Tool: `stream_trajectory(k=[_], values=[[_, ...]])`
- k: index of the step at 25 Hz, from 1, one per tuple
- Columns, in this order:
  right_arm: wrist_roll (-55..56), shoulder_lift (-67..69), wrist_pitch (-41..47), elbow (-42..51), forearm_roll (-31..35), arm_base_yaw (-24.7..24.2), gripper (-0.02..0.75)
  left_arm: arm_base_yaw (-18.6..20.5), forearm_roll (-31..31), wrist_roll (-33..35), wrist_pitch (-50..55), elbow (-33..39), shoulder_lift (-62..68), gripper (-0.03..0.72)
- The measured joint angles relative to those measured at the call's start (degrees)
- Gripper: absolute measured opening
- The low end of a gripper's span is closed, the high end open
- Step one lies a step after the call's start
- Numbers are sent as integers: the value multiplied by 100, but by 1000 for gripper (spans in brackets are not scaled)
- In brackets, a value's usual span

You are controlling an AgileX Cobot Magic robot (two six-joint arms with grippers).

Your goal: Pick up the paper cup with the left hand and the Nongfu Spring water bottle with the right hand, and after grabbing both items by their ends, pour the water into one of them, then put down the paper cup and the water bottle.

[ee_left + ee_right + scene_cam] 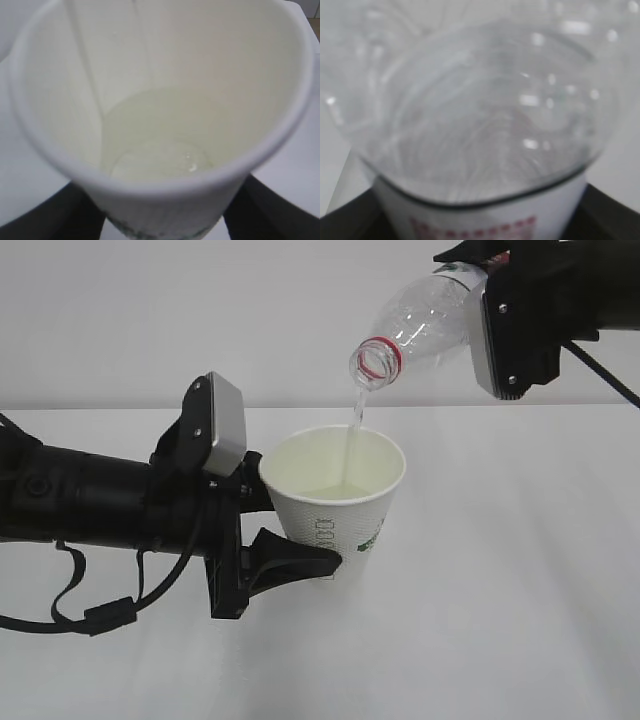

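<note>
Your left hand has its two black fingers closed around the lower half of the paper cup, and the cup is up off the white table, standing almost straight with its open top just above and past your fingers. Your right hand is up high, above and to the right of the cup, and it grips the Nongfu Spring water bottle by its back end. The bottle tips down so its mouth with the red ring sits just over the cup's rim, not touching it. A thin stream of the water runs from the mouth into the cup, and you can see a shallow pool at the bottom in your left wrist view. So the picking up is done and the pouring is going on now. I think what is left is to tip the bottle back up, then set both things down. The stream falls near the far side of the rim, so keep the cup steady. The table under and around both hands looks bare, so there is lots of room to put them down.
</note>
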Motion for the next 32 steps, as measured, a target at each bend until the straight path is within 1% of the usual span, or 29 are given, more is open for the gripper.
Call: stream_trajectory(k=[32], values=[[-12, 0, 0, 0, 0, 0, 522, 0, 9, 0, 0, 0, 0, 489]])
